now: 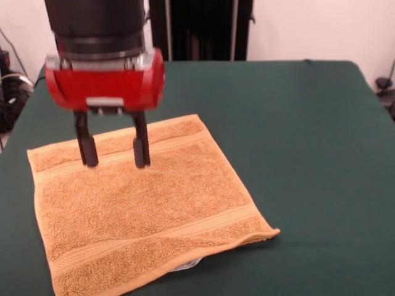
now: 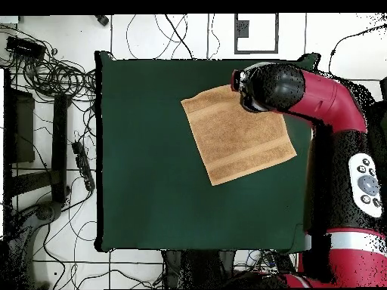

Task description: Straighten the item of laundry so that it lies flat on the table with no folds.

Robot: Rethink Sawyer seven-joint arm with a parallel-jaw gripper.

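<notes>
The towel [image 1: 148, 209] lies spread on the green bench [image 1: 308, 135], turned at an angle to the bench edges. In the overhead view it sits toward the side where the arm reaches in, well away from the opposite edge. It looks almost flat. The woven bands run straight across it and three corners lie down. The near right corner in the front view is slightly lifted and curled, and a small white label [image 1: 185, 265] peeps from under the near edge. I judge that little of the task is left, perhaps only that corner.

The pincer [image 1: 114, 154] hangs high over the towel's near part, close to the near edge and toward the front view's left. Its two dark fingers [image 1: 141, 151] point straight down, spread apart with nothing between them, so it is released. The tips are well above the pile, in the air. Held so, it seems poised either to press or to move away.
</notes>
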